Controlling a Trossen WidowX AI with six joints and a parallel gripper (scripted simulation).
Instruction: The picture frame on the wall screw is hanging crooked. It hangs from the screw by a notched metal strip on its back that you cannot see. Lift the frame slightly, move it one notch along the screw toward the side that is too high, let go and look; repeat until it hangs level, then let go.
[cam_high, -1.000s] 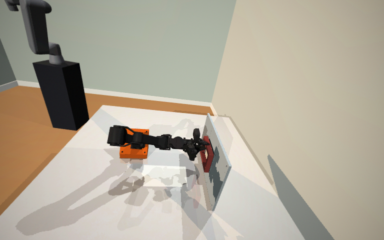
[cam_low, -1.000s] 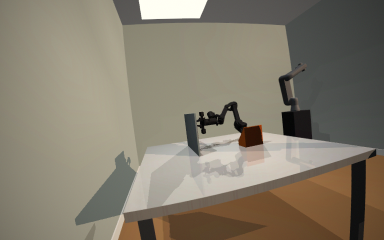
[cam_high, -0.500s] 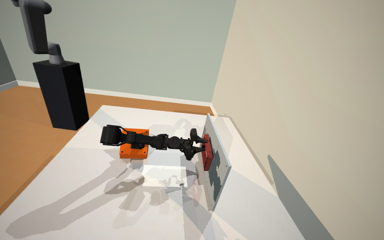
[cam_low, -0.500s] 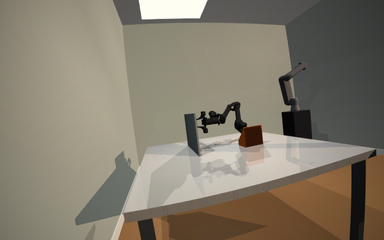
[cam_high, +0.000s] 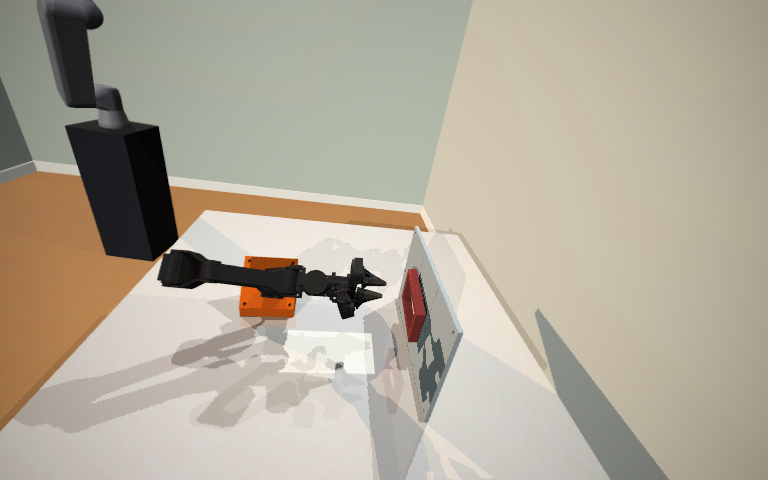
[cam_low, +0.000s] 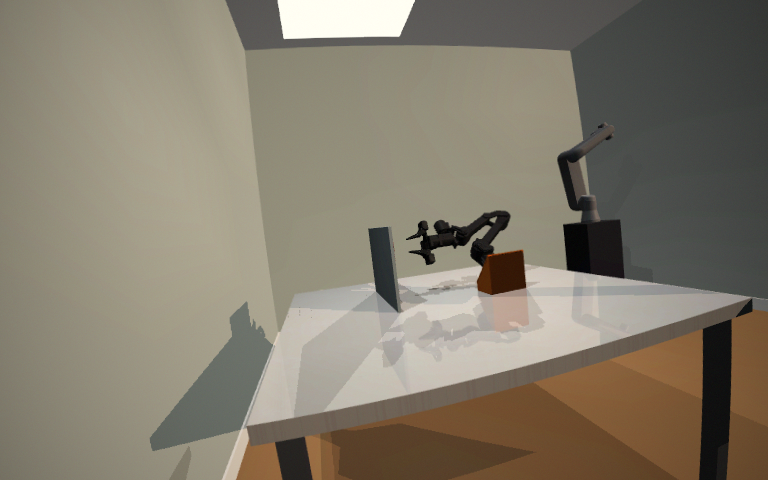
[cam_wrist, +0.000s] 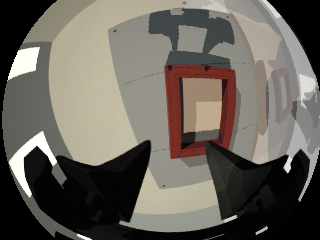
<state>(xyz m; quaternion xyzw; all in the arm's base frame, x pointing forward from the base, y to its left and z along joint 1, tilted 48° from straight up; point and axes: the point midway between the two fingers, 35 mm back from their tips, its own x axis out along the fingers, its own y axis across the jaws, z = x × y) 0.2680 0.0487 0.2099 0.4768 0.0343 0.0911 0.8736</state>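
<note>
The red picture frame (cam_high: 416, 300) (cam_wrist: 174, 115) hangs on the upright grey panel (cam_high: 442, 322) (cam_low: 384, 263) (cam_wrist: 137, 107). Against the panel's edges it looks tilted, with its far end in the top view higher than its near end. The wrist view is turned on its side, with the table toward its right, and that high end is at the bottom there. My gripper (cam_high: 383, 289) (cam_low: 408, 245) (cam_wrist: 179, 145) is open and empty, pulled back a short way from the frame and not touching it. The screw and the notched strip are hidden behind the frame.
The panel stands on the white table (cam_high: 317, 441) (cam_low: 509, 350), away from the beige room wall (cam_high: 623, 169). My arm is mounted at the orange block (cam_high: 266, 308) (cam_low: 505, 271). A second, grey arm (cam_high: 73, 62) (cam_low: 574, 175) stands on a black pedestal (cam_high: 127, 186) (cam_low: 593, 249) beyond the table.
</note>
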